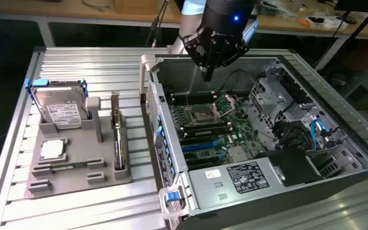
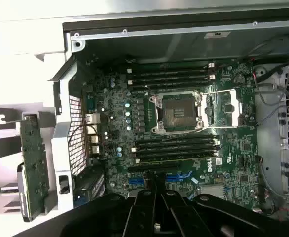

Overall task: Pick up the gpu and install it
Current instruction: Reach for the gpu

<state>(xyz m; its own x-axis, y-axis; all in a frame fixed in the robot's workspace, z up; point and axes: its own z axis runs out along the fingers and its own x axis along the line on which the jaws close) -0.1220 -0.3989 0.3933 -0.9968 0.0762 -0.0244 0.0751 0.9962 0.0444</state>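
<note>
The gpu (image 1: 117, 143) stands on its long edge in a slot of the grey holder (image 1: 107, 177), at the exterior view's left of the open computer case (image 1: 337, 120). In the wrist view the gpu (image 2: 33, 163) shows as a green board with a metal bracket, outside the case wall. My gripper (image 1: 206, 74) hangs shut and empty over the far part of the case, above the motherboard (image 1: 225, 129). Its closed black fingers (image 2: 154, 190) point down at the motherboard (image 2: 110, 123) near the CPU socket (image 2: 180, 111).
A silver white-labelled hard drive (image 1: 63, 111), a CPU chip (image 1: 53, 148) and a narrow memory stick (image 1: 69, 166) also sit in the grey holder. Drive cages and blue cables (image 1: 318, 132) fill the case's right side. Blue expansion slots (image 1: 203, 144) lie on the board.
</note>
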